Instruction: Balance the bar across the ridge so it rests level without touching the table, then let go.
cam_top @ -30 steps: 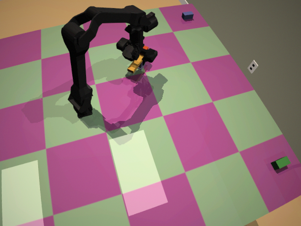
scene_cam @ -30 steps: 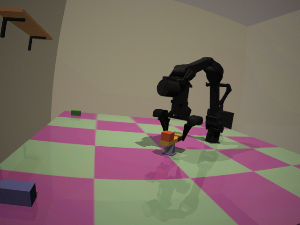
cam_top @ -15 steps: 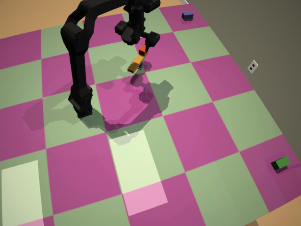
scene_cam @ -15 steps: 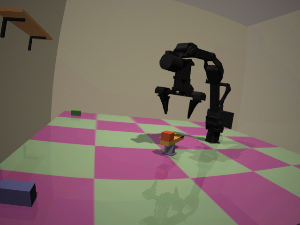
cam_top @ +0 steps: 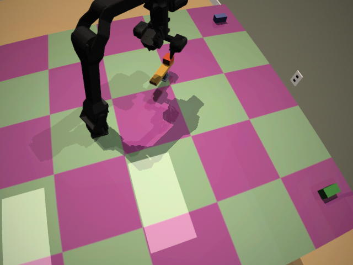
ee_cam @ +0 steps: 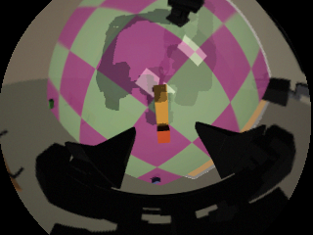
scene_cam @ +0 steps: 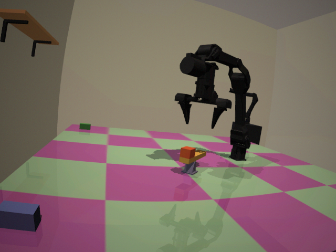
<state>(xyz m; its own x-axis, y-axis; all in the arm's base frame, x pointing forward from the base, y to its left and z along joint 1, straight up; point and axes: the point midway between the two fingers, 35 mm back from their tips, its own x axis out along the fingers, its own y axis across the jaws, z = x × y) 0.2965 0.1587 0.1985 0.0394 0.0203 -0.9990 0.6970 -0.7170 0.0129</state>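
I see my gripper (scene_cam: 200, 122) spread wide, holding nothing, hanging well above the orange bar (scene_cam: 192, 155). The bar, with a red block on one end, lies across a small grey ridge (scene_cam: 190, 168) on the checkered table (scene_cam: 140, 187), its ends off the surface.

Beige walls (scene_cam: 140, 67) enclose a glossy pink-and-green checkered worktop (scene_cam: 140, 187). A wooden shelf (scene_cam: 32, 25) on black brackets hangs high on one wall

No text, label, brand, number or sign can be read on anything in these views.
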